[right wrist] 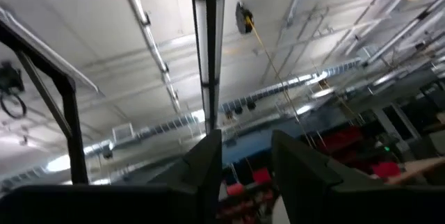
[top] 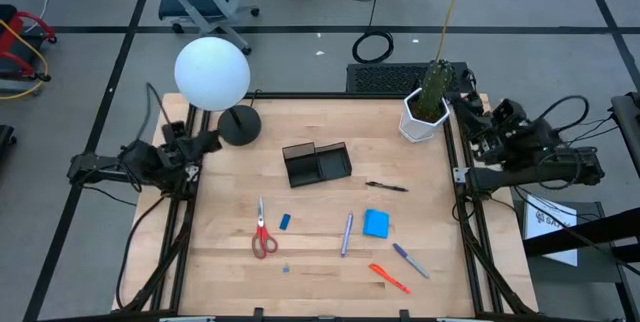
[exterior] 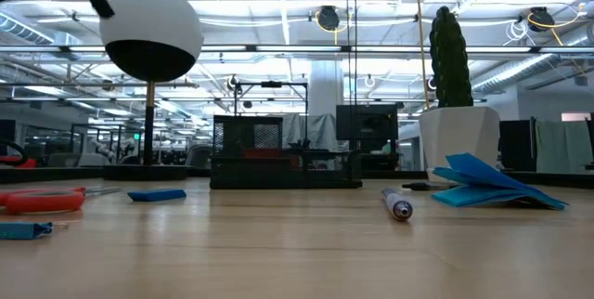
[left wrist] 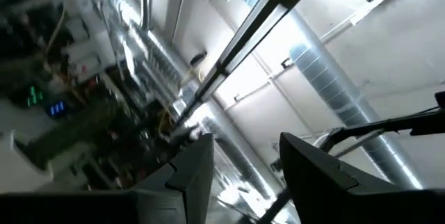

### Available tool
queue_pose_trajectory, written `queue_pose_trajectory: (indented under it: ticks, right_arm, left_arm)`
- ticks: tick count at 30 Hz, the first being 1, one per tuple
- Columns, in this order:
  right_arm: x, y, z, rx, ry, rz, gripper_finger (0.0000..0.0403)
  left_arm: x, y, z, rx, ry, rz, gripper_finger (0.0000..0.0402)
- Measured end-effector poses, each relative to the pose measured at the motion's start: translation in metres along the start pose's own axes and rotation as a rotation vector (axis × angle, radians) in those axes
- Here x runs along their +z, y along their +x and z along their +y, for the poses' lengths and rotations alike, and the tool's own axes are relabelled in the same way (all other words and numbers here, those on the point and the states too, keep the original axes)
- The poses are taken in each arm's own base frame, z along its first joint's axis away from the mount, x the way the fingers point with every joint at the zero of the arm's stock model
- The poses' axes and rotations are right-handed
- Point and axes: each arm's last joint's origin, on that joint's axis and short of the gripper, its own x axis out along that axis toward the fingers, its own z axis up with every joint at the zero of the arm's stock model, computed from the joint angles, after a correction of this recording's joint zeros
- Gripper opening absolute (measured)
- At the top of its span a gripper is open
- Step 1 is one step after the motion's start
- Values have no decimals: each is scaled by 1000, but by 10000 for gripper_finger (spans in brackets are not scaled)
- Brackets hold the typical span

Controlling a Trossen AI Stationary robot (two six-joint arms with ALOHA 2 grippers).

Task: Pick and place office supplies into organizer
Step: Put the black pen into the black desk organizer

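Left hand (left wrist: 243, 175): we see it folded back at the left edge of the tabletop (top: 320, 282), pointing up at the ceiling; its fingers stand apart with nothing between them.
Right hand (right wrist: 247, 165): we find it moving at the right edge, also aimed at the ceiling; fingers apart, a gap showing, nothing held.
Organizer (top: 317, 163): a low black tray with two compartments, near the middle of the tabletop toward the far side; we see nothing inside it.
Scissors (top: 263, 238): red-handled, lying flat left of centre, blades pointing toward the far side.
Eraser (top: 285, 222): blue, just beside the scissors on their right.
Notepad (top: 376, 223): blue square, right of centre, near side of the organizer.
Grey-purple pen (top: 347, 233): lying between the eraser and the notepad.
Black pen (top: 386, 187): between the organizer and the notepad, apart from both.
Orange marker (top: 390, 278): near the front edge.
Purple pen (top: 411, 260): just beside the orange marker.
Plant pot (top: 424, 118): white, at the far right corner.
Globe lamp (top: 212, 74): white, at the far left corner.
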Motion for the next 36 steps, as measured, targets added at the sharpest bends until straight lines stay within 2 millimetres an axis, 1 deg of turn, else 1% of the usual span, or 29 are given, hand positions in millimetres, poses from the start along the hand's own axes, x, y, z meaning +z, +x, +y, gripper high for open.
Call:
queue_pose_trajectory:
  ticks: [4,7,9,15,19,23,27,33,36]
  right_arm:
    - [14,16,8,-36,-45,143,116]
    - [25,28,14,-59,-72,234,116]
    - [31,36,18,-73,-89,292,116]
    - [44,61,29,-128,-165,522,116]
    - [47,76,34,-176,-187,675,116]
    - [36,89,35,-235,-210,853,116]
    - [13,95,32,-297,-230,1069,116]
    - [-23,101,18,-355,-211,1335,116]
    - [-39,102,10,-380,-233,1454,116]
  left_arm:
    - [10,20,-19,-8,98,-16,170]
    - [17,37,-34,-9,134,-16,170]
    - [18,49,-42,17,150,14,170]
    - [23,87,-64,97,248,137,170]
    - [30,106,-80,101,341,154,170]
    - [38,118,-95,75,401,129,170]
    - [45,124,-104,64,427,116,170]
    - [42,127,-102,109,427,143,170]
    - [39,129,-100,121,422,158,170]
